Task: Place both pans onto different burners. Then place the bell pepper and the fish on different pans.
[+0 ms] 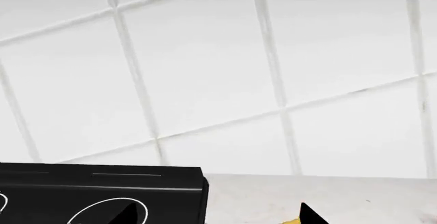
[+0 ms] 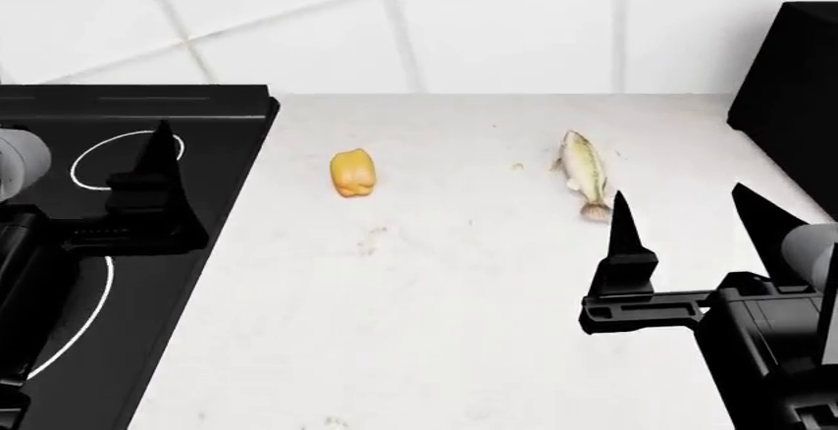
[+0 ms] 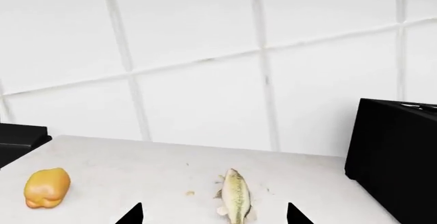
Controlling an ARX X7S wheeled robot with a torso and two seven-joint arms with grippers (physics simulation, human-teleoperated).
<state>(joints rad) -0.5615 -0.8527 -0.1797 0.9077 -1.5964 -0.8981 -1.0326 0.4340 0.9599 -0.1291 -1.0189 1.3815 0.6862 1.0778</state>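
Mostly the white counter [image 2: 445, 293] fills the head view, and I use it as the landmark for all places. On the counter's left end sits the black cooktop [image 2: 210, 185], with one white-outlined burner [image 2: 98, 160] seen near its back and another ring partly seen nearer to the robot. No pan shows in any view. At the counter's right end stands a black box-like unit [image 2: 792, 96]; no writing can be read on it or anywhere else.

Above the counter's right front part hovers the right gripper [image 2: 688, 216], its two dark fingers spread wide and holding nothing. The fish [image 2: 584, 172] lies on the counter just behind this gripper, apart from it, with its tail toward the robot; in the right wrist view it lies between the two fingertips' lines. Over the cooktop at the counter's left hangs the left gripper [image 2: 155, 170]; only one finger is clear, so I cannot tell its opening. The bell pepper [image 2: 351, 172] rests on the counter's middle, between cooktop and fish, near neither gripper.
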